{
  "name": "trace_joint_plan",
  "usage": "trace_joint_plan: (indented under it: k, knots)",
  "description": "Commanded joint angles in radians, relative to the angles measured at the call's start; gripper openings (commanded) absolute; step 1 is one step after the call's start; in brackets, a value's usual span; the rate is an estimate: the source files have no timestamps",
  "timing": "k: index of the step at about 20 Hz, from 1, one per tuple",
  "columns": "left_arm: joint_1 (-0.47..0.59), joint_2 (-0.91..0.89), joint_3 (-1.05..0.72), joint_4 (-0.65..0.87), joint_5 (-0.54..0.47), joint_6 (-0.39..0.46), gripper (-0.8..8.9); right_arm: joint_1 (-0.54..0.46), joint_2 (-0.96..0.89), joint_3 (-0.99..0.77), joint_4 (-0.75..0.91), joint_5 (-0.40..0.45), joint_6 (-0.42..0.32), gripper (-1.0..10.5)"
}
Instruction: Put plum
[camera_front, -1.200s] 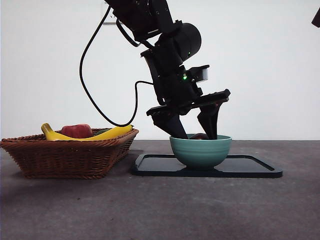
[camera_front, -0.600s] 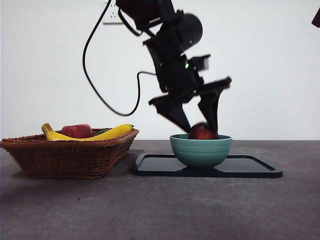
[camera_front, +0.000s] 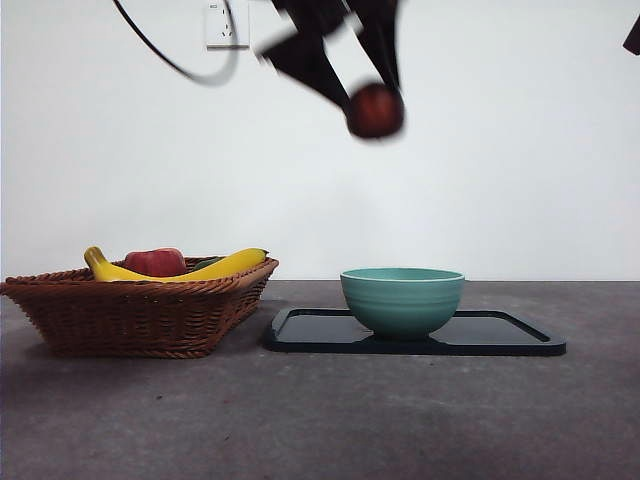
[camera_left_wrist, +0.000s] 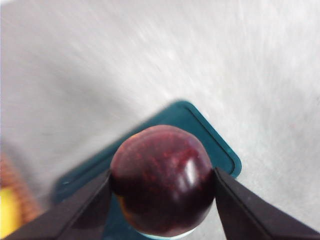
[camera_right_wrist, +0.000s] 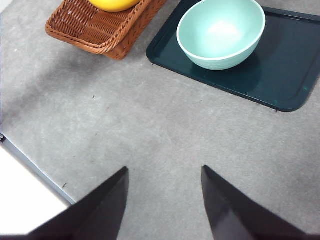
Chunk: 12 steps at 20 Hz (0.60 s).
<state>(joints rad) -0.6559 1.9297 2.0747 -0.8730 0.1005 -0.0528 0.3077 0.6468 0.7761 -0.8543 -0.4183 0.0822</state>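
Now | left gripper (camera_front: 372, 95) is pinching the plum (camera_front: 376, 110) high over the green bowl (camera_front: 402, 298) | right gripper (camera_right_wrist: 165, 200) is hanging spread, holding nothing | basket (camera_front: 140, 310) is sitting beside the tray (camera_front: 500, 340)

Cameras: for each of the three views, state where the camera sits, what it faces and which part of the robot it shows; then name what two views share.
Front view: low, level across the table; basket, bowl on tray; left gripper high, blurred, holding the plum.
Left wrist view: on the left arm, looking down; its own jaws clamp the plum above the tray.
Right wrist view: on the waiting right arm, looking down; right gripper open.
Shared: front and right wrist views both show the bowl.
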Motion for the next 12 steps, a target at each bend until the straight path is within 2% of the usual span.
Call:
trace_joint_plan:
  k: [1,8,12]
  knots:
    - [0.034,-0.057,0.03,-0.058,-0.004,-0.019,2.77,0.005,0.003,0.003,0.01,0.0,-0.011,2.3]
    - [0.185,-0.274,0.008,-0.24,-0.007,0.01,2.77,0.005,0.004,0.003,0.022,-0.001,-0.016,2.3]
    - [0.245,-0.374,-0.109,-0.235,-0.031,0.023,2.77,0.005,0.003,0.003,0.045,-0.001,-0.015,2.3]
